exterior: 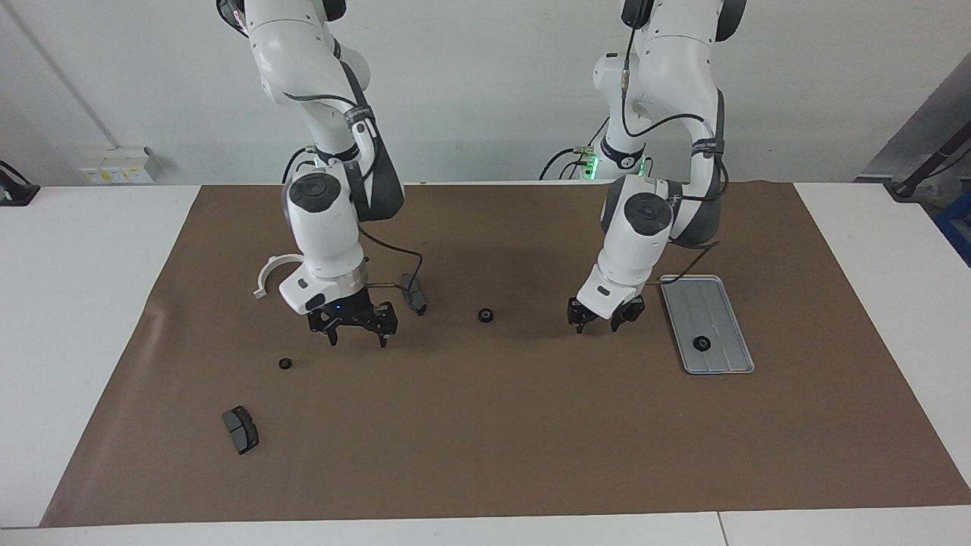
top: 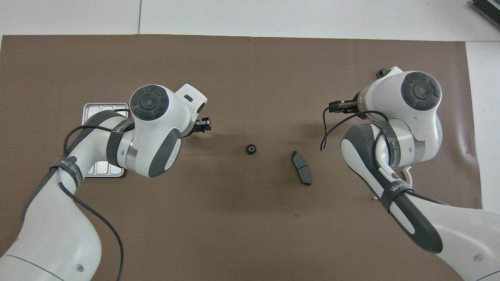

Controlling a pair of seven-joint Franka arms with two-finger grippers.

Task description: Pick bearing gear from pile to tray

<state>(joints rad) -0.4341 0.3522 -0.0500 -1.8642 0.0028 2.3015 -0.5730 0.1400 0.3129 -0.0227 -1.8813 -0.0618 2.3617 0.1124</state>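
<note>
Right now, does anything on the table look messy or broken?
Nothing looks broken or spilled. One gear lies in the tray; two more gears, two dark pads and a white bracket lie scattered on the brown mat, waiting.

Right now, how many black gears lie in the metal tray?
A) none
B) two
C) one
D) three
C: the facing view shows a single black gear lying in the tray, at the end farther from the robots; the other gears lie on the brown mat.
</note>
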